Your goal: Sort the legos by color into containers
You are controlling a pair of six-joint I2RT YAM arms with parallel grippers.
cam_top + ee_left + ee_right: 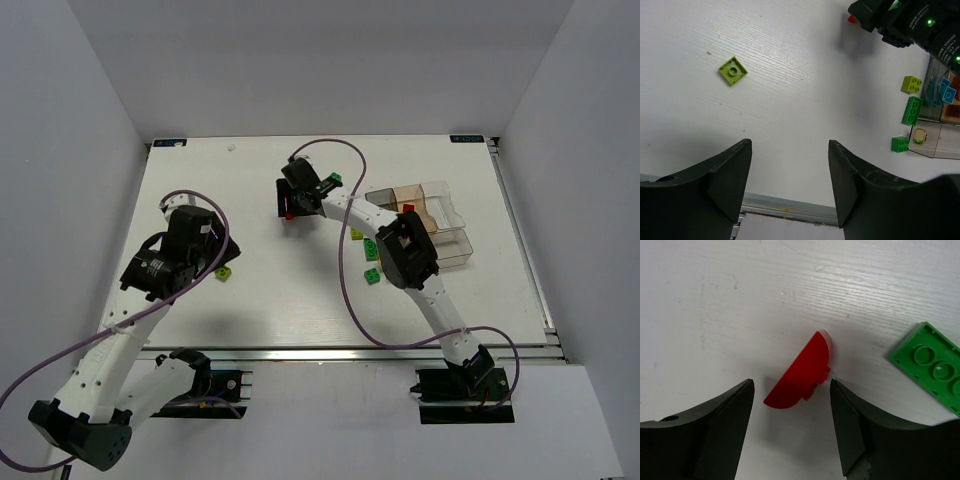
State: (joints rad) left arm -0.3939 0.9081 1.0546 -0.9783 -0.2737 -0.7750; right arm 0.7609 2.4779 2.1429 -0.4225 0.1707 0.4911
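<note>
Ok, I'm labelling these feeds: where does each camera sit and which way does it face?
Top external: above, behind the bases, looking down at the table; both arms visible.
Left wrist: on the left arm, looks past the open left gripper at a yellow-green plate.
Right wrist: on the right arm, close over a red piece framed by the open right gripper.
Shared: top and left wrist show the yellow-green plate.

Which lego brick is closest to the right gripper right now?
The red half-round piece: it lies between the right gripper's open fingers. The green plate sits off to one side, outside them.
</note>
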